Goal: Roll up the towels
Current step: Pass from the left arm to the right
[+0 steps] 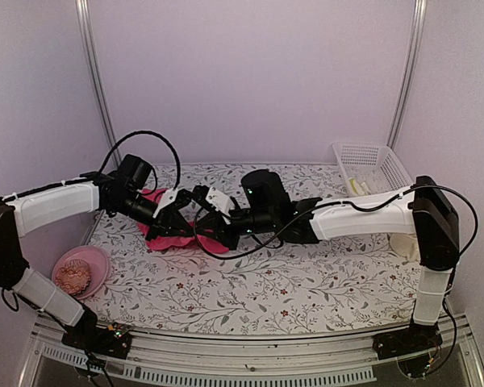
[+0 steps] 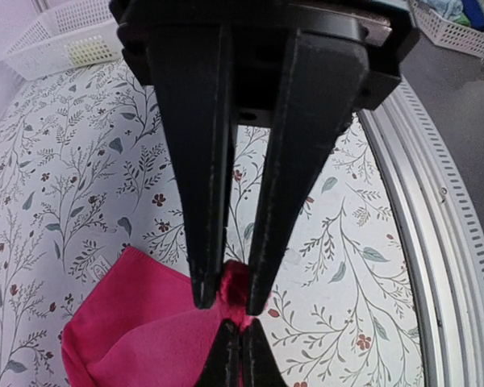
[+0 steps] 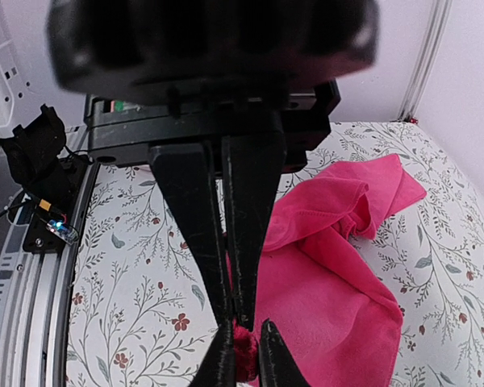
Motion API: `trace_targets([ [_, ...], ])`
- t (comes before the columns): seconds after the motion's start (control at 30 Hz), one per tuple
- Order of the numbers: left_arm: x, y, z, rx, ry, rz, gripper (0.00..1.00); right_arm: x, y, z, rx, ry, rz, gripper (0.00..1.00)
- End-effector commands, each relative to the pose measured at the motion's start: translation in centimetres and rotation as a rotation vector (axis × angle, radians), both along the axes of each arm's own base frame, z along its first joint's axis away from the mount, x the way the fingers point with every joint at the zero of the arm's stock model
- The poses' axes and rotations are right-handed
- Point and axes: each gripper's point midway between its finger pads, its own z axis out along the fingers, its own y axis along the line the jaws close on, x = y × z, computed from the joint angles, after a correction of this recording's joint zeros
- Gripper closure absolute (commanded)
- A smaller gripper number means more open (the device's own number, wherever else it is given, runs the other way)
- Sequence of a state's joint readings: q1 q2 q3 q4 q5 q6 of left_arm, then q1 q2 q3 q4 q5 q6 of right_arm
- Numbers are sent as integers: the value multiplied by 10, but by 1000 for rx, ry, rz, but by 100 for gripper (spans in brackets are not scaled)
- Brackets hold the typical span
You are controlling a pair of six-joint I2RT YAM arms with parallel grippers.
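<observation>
The pink towel [image 1: 168, 234] lies crumpled on the floral table left of centre, and also shows in the right wrist view [image 3: 339, 266]. My left gripper [image 1: 185, 219] and right gripper [image 1: 207, 224] meet tip to tip at one bunched corner of it. In the left wrist view my left gripper [image 2: 232, 302] is closed on that corner [image 2: 235, 284], with the right fingers [image 2: 226, 355] closing on it from above. In the right wrist view my right gripper [image 3: 240, 318] is closing on the same bunch. A yellow-green towel [image 1: 356, 185] lies in the white basket.
The white basket [image 1: 379, 158] stands at the back right and also shows in the left wrist view [image 2: 48, 40]. A pink bowl [image 1: 95, 260] holding something lumpy sits at the front left. Frame posts rise at both back corners, and cables loop over the arms.
</observation>
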State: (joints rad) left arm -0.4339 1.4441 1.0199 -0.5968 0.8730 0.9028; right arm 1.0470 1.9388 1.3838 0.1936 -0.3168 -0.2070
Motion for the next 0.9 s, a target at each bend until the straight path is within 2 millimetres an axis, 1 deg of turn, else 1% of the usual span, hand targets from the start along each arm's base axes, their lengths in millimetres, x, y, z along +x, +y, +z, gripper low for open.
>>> trace_targets([
  [0.0, -8, -3, 2, -3, -10, -24, 100, -3, 7, -3, -4, 12, 19, 92],
  [0.07, -8, -3, 3, -3, -14, -24, 100, -3, 7, -3, -7, 14, 22, 96],
  [0.13, -7, -3, 3, -2, -17, -21, 100, -3, 6, -3, -11, 19, 21, 97],
  [0.23, -6, -2, 3, 0, -20, -19, 100, -3, 5, 1, -8, 14, 14, 98],
  [0.27, -6, -2, 2, 5, -24, -16, 97, -2, 4, 4, -5, 8, 5, 98],
  [0.37, -3, 2, 0, 30, -44, 5, 39, 5, -4, 17, 0, -17, -41, 98],
  [0.4, -1, 5, -1, 42, -56, 14, 23, 8, -9, 24, 3, -29, -64, 98],
  [0.43, 2, 8, -3, 53, -66, 29, 8, 11, -15, 30, 5, -40, -87, 98],
  [0.47, 5, 13, -6, 65, -73, 49, 3, 15, -22, 37, 10, -47, -108, 98],
  [0.57, 26, 29, -10, 87, -119, 152, 3, 30, -55, 58, 14, -68, -203, 98],
  [0.63, 42, 41, -16, 118, -154, 235, 3, 39, -80, 67, 1, -85, -284, 98],
  [0.67, 50, 47, -20, 140, -178, 278, 3, 43, -97, 74, -1, -99, -333, 98],
  [0.73, 61, 57, -27, 172, -219, 337, 3, 50, -125, 75, -33, -111, -417, 98],
  [0.8, 72, 65, -29, 182, -253, 393, 3, 56, -155, 75, -62, -126, -506, 98],
  [0.87, 76, 68, -30, 178, -255, 414, 3, 66, -190, 77, -79, -137, -633, 98],
])
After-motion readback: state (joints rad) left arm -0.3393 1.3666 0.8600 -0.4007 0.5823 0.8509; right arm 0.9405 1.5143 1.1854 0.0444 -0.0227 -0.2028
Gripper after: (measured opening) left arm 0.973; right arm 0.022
